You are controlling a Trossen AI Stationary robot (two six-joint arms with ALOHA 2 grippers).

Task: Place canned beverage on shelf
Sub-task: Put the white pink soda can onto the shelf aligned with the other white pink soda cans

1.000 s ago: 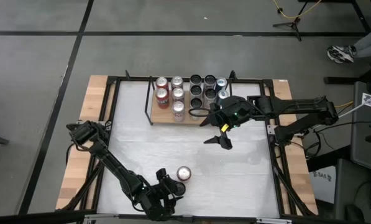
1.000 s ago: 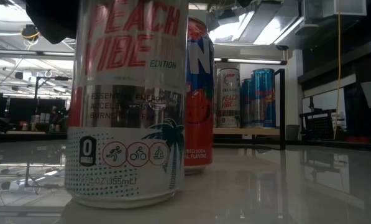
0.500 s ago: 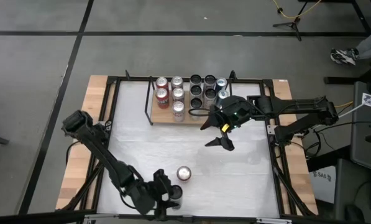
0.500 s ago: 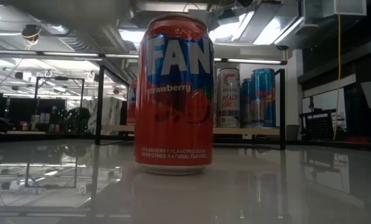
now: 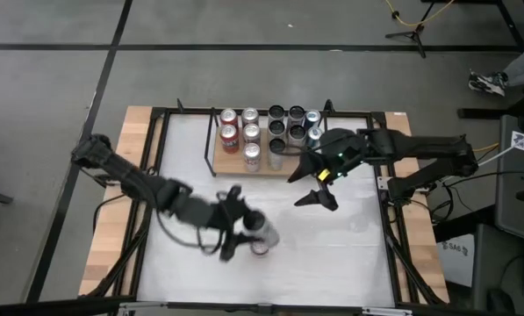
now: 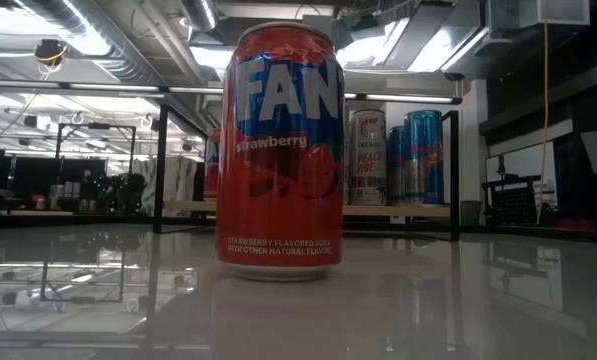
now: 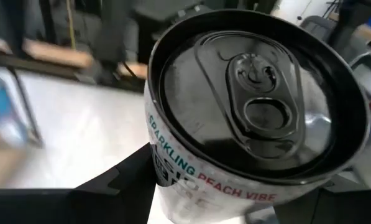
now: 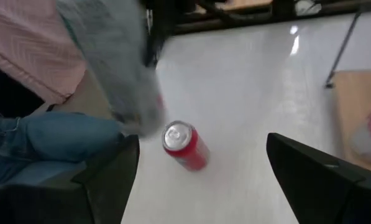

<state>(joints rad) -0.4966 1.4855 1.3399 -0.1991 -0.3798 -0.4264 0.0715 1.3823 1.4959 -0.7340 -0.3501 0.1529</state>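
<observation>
The left end effector grips a silver can around its body, lifted above the near middle of the table. The left wrist view looks down on the can's top: a dark rim, a silver lid with its pull tab in place, and a white side printed "SPARKLING" in teal and "PEACH VIBE" in red. In the high view this can hangs over a red can that stands on the table; the low view shows that one as a red and blue strawberry soda can.

The right end effector hovers with its fingers spread wide and empty, just in front of the shelf. The shelf sits at the far middle of the table and carries rows of red, silver, dark and blue cans.
</observation>
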